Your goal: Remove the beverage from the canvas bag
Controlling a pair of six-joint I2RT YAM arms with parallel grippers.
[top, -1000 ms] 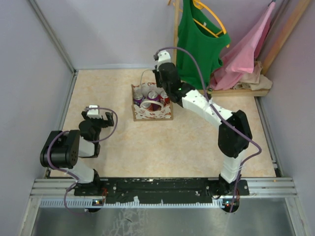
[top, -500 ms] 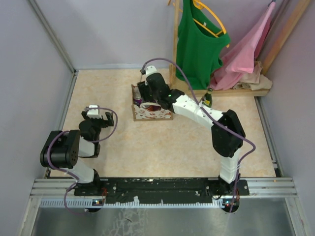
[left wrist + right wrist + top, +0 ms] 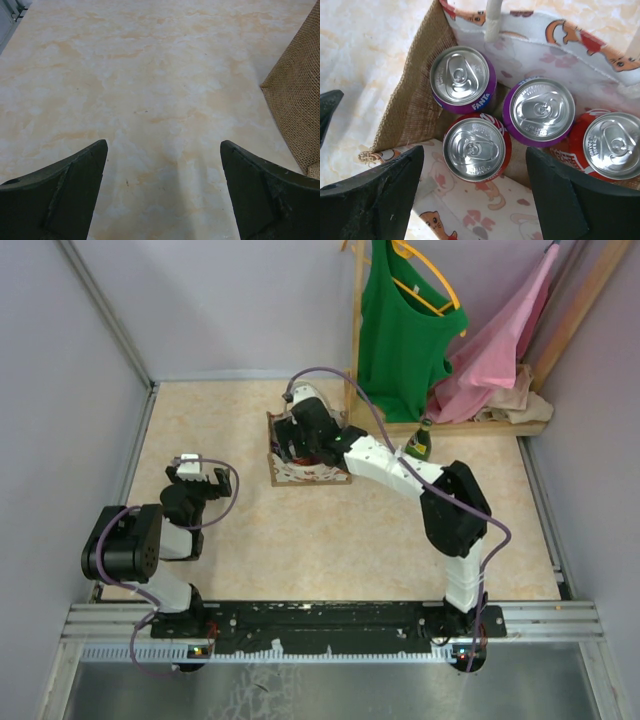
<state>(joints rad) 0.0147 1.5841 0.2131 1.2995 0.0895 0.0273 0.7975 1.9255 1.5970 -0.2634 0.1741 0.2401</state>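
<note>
The canvas bag (image 3: 308, 472) stands at the table's far middle, with a cat print on its walls (image 3: 485, 215) and a burlap side. Inside it stand beverage cans: a red can (image 3: 476, 149), a purple Fanta can (image 3: 462, 79), another purple can (image 3: 539, 111) and a second red one (image 3: 610, 145). My right gripper (image 3: 475, 192) hovers open just above the bag (image 3: 297, 440), its fingers either side of the near red can and touching nothing. My left gripper (image 3: 162, 190) is open and empty low over the table at the left (image 3: 197, 472).
A dark glass bottle (image 3: 420, 440) stands on the table right of the bag, beside the right forearm. A wooden rack with a green top (image 3: 405, 320) and pink cloth (image 3: 495, 350) fills the far right corner. The bag's burlap side (image 3: 300, 105) shows at the left wrist view's right edge.
The right arm has moved left and down over the bag, and its jaws have gone from shut to open. The bottle came into view behind it. The left arm has not moved.
</note>
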